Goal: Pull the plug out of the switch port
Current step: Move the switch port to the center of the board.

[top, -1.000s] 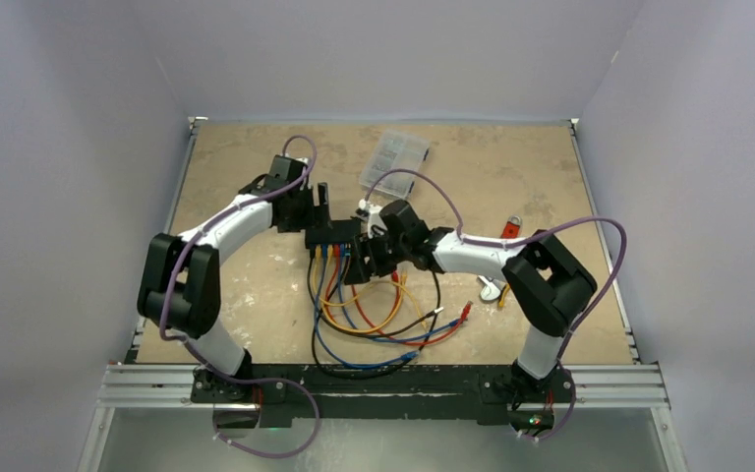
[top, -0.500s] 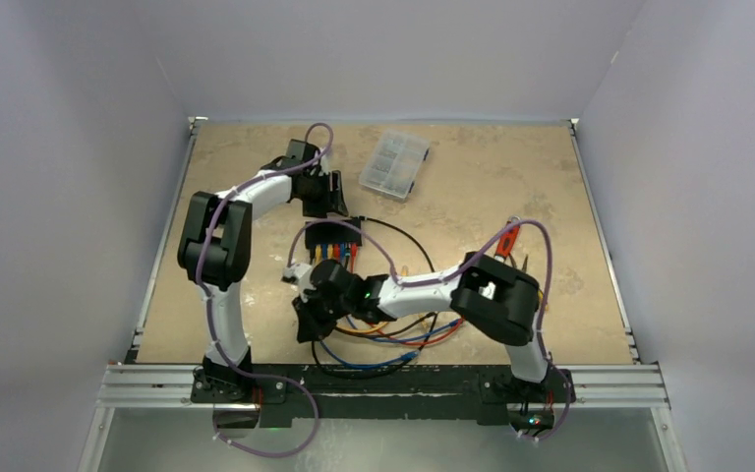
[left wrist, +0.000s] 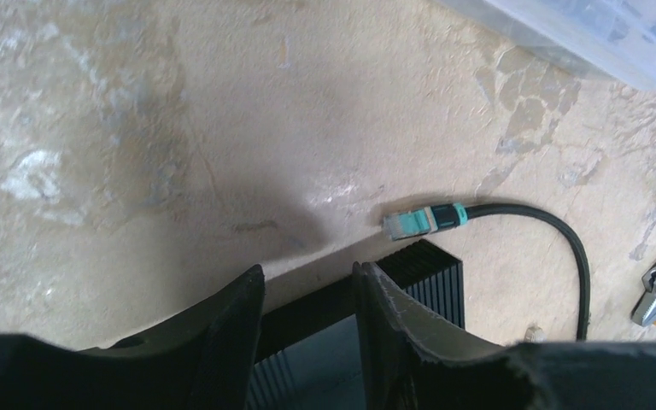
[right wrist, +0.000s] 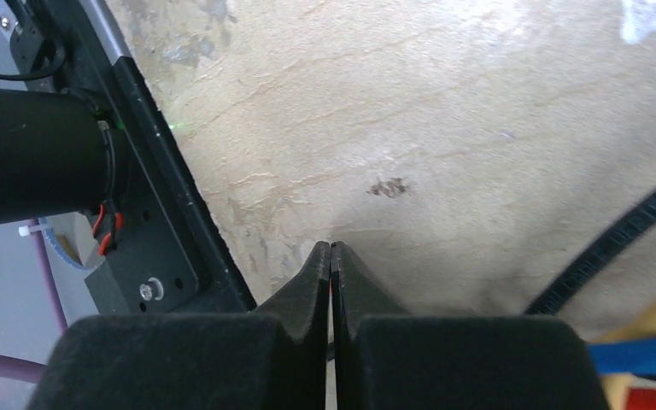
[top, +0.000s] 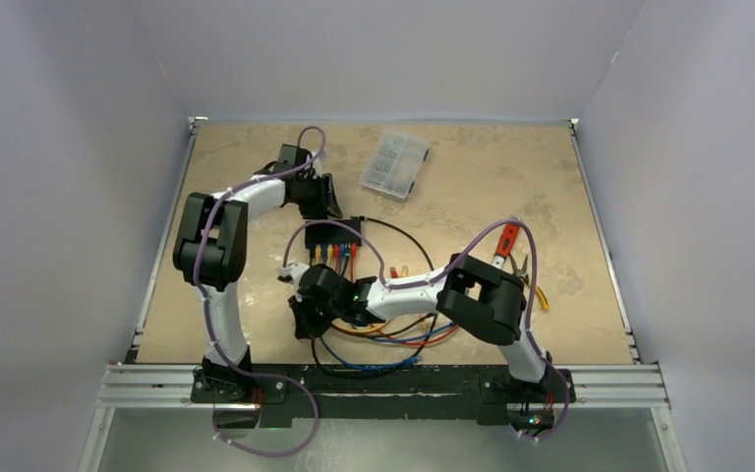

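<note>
Right gripper [right wrist: 331, 248]: fingers pressed together, empty, moving at 7 o'clock of the switch [top: 337, 233].
Switch: set flat on the surface [top: 472, 187].
Left gripper [left wrist: 307, 273]: fingers [left wrist: 243, 299] apart over the switch's far edge, possibly to steady it.
Plug [left wrist: 410, 222]: laid free at 2 o'clock, already out.

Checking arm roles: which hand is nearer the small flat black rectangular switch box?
Left. The left hand hovers over the switch box; the right hand is well away, toward the near table edge.

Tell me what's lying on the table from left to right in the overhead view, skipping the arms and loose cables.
switch → clear compartment case → red-handled tool
</note>
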Robot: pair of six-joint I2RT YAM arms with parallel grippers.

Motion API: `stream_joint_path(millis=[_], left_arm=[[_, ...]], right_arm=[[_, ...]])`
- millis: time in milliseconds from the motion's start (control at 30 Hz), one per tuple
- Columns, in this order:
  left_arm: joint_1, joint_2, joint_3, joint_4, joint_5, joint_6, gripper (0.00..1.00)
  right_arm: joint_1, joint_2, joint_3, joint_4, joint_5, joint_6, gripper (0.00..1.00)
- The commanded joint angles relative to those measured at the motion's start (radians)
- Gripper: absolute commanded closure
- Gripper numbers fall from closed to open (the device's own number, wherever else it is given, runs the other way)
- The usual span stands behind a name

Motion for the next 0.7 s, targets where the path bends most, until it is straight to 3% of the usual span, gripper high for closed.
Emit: stream_joint_path(millis=[0,367,667], left_arm=[[0.024,-0.036,-0.096,-0.024,-0.019,-0.019,0.59],[0.026,-0.163,-0.283,0.053,-0.013,-0.083,0.69],[0.025,-0.320,-0.420,0.085,-0.013,-0.146,0.72]], right_arm=[[-0.049,-0.025,-0.064,-0.152,0.125,0.031,1.00],[-0.221,-0.187,-0.222,-0.195,0.149,0.037,1.00],[-0.337,-0.241,-0.231,-0.238,0.168,0.007,1.00]])
